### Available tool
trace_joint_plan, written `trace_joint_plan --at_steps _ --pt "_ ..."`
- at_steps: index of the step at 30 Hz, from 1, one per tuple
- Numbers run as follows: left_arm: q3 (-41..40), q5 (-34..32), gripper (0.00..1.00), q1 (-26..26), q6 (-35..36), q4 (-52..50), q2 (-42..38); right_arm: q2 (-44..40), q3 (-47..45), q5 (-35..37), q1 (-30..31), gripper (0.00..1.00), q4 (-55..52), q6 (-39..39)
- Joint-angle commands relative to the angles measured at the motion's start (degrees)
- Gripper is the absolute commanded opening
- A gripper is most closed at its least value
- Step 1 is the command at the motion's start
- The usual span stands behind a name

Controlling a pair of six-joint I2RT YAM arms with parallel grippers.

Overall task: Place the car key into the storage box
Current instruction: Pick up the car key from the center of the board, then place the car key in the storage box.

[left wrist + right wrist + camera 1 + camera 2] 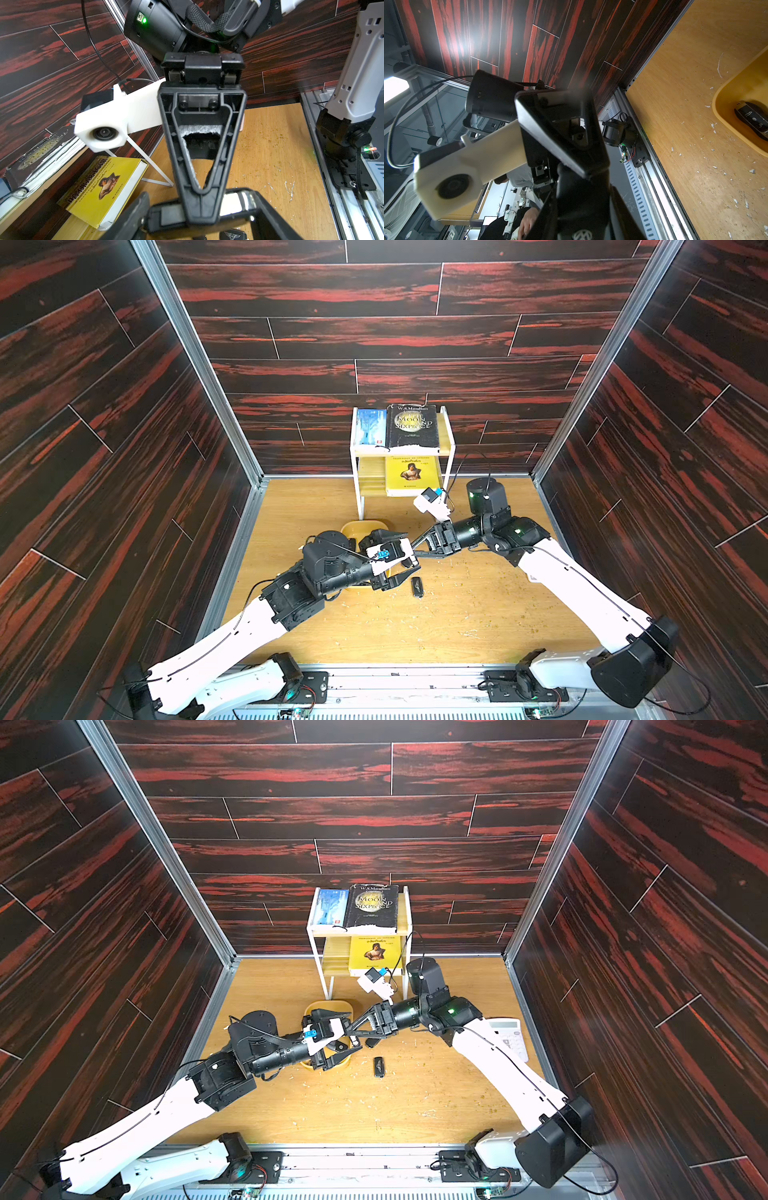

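Two robot arms are meeting above the wooden counter [457, 626], and we are looking at a car key [581, 234] hanging between them. The right gripper [417, 551] is extending in from its side with its fingers clamping the black fob, whose round badge is showing at the edge of the right wrist view. The left gripper [411, 554] is facing it head-on, its fingers [135, 216] standing wide apart on either side of the key; they are sitting close against its ends, but we cannot tell whether they are actually pressing on it.

The key is hanging in the air, not lying in the storage box [328, 1004]. In both top views the two sets of fingers are crossing right at the yellow tray's rim on the right arm's side, with much of the tray lying hidden under the left wrist. A second key fob [751, 122] is lying flat inside the box; a third fob [417, 587] is lying on the counter just beside the box, clear of both grippers.

Behind them, a white two-tier book shelf [356, 485] is standing against the back wall, carrying a dark book [412, 425] and a blue book [369, 427] on top and a yellow book [411, 475] below. A white calculator [509, 1038] is peeking out from behind the right arm; pale flecks are lying scattered across the counter.
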Motion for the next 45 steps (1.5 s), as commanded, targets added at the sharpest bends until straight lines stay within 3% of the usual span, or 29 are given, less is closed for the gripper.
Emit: trace_joint_plan --at_steps 1,6,8,12,20,29,35,38,42,45 --pt "0.09 0.62 0.51 -0.32 -0.51 -1.76 -1.54 0.95 -0.28 -0.17 -0.11 0.45 0.97 -0.79" --pt "-0.99 -0.78 0.48 -0.35 -1.85 -2.36 -2.75 1.48 -0.3 -0.26 -0.11 0.81 2.23 -0.71" --pt "-1.75 -1.55 0.48 -0.37 -2.34 -2.47 -3.45 1.78 -0.25 -0.34 -0.11 0.88 2.8 -0.48" --pt "-2.93 -4.44 0.47 -0.3 -4.31 -3.35 -5.03 2.78 -0.23 -0.52 -0.16 0.9 3.37 -0.7" --pt "-4.36 -16.38 0.36 -0.29 -12.91 -10.94 -11.01 5.37 0.24 -0.71 -0.55 0.92 3.81 -2.11" --pt "-5.04 -26.13 0.35 -0.21 -21.94 -21.18 -14.37 6.14 -1.9 -0.37 -1.4 0.94 6.14 -2.1" --pt "-5.05 -26.17 0.36 1.57 -28.89 -21.24 -11.08 4.44 -4.95 1.6 -5.92 0.97 6.52 -2.66" --pt "-3.71 -24.02 0.37 6.05 -33.89 -22.42 -7.27 3.39 -7.37 3.72 -9.17 0.99 4.69 -4.59" --pt "0.62 -16.5 0.14 13.96 -38.5 -27.01 1.72 2.53 -9.03 8.4 -12.25 0.99 -0.63 -9.87" --pt "3.38 -13.74 0.12 15.91 -39.36 -27.92 8.34 2.35 -11.09 9.4 -13.08 0.99 -1.11 -10.91"
